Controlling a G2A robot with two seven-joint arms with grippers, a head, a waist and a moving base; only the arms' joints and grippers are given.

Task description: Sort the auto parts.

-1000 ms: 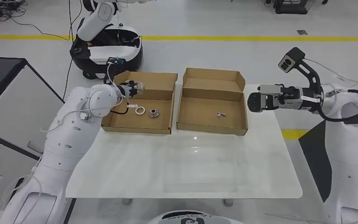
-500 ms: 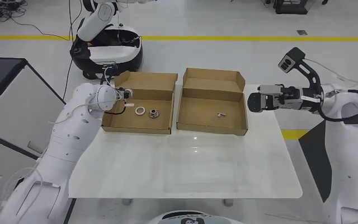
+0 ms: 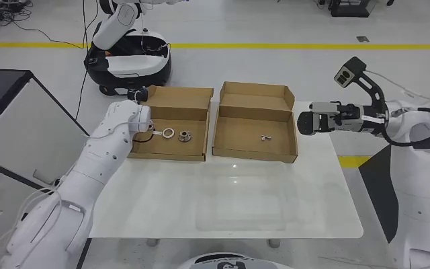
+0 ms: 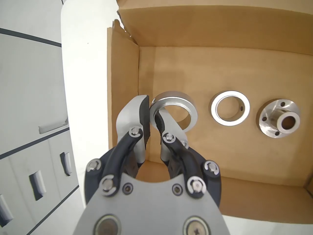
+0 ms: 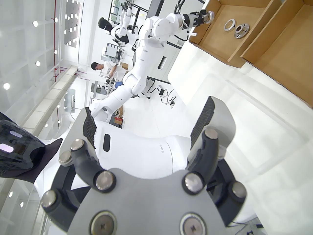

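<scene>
The clamped ring [image 4: 174, 97] is bare silver metal with a satin, finely turned face. The second ring [image 4: 246, 108] looks the same, while the flanged hub [image 4: 269, 113] is brighter, almost polished round its bore. The left box [image 4: 220, 57] and right box [image 3: 255, 131] are matt brown cardboard, torn and fibrous at one corner of the left. The left gripper [image 4: 152, 114] has smooth grey metal fingers [image 4: 127, 118] faced with black rubbery pads. The right gripper [image 5: 149, 121] has rough, ribbed black pads [image 5: 201, 121]. The white table [image 3: 269, 202] is glossy.
</scene>
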